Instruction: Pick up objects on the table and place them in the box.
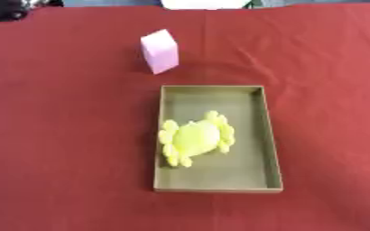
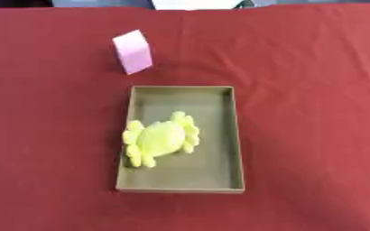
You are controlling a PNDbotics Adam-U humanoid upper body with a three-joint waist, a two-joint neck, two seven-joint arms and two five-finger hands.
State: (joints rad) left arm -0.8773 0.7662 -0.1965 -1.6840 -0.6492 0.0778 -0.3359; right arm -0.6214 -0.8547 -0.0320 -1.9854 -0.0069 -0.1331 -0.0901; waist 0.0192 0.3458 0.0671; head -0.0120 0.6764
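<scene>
**Toy in box, block outside**

I see the open box (image 1: 273, 135) lying on the red surface (image 1: 62, 135). A yellow toy (image 1: 196, 139) lies inside, against its left wall. A pink block (image 1: 159, 51) stands tilted just beyond the box's far left corner, apart from it. Only part of one hand shows, so I cannot tell their state.

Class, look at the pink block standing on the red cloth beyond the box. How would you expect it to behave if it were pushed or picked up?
The pink block is a squat cube on a broad base, so a push would more likely slide it than tip it. Its flat faces suggest it will not roll. It looks like a light, boxy piece, perhaps foam, likely easy to lift; that is only a guess from its look.
</scene>
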